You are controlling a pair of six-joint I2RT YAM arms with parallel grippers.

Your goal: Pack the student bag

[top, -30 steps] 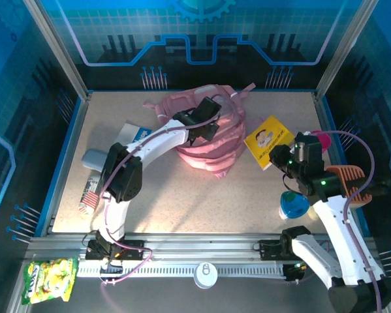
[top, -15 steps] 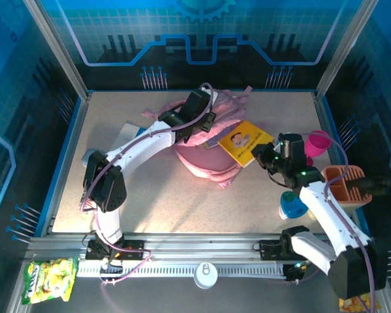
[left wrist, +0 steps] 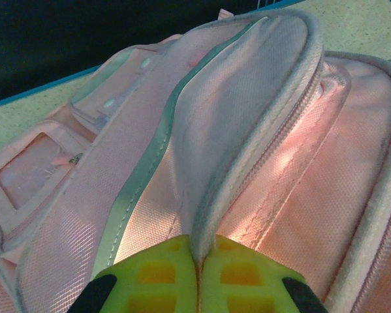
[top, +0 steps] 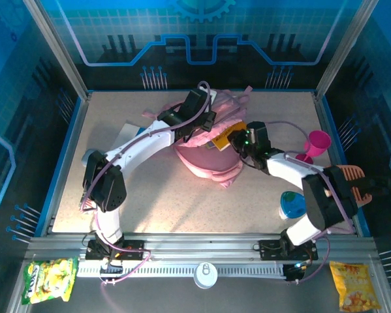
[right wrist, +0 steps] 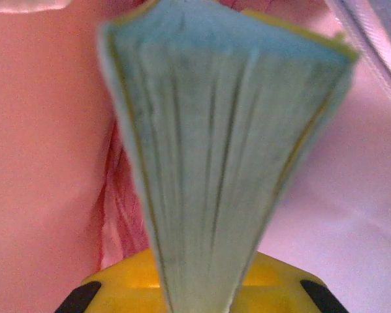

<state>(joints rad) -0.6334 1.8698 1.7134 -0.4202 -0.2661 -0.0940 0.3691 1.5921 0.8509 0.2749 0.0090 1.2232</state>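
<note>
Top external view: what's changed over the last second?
Right tool carried the yellow book left to the mouth of the student bag, still clamped. Left tool drew its flap back, still pinching it. Magenta cup and blue bowl stayed put.

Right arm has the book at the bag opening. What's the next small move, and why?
Probably ease the right gripper forward a little, sliding the book deeper into the student bag. The left gripper pinches the bag's flap edge, holding the mouth open, and the book's page edge points into pink fabric, yet some yellow cover shows outside from above.
</note>
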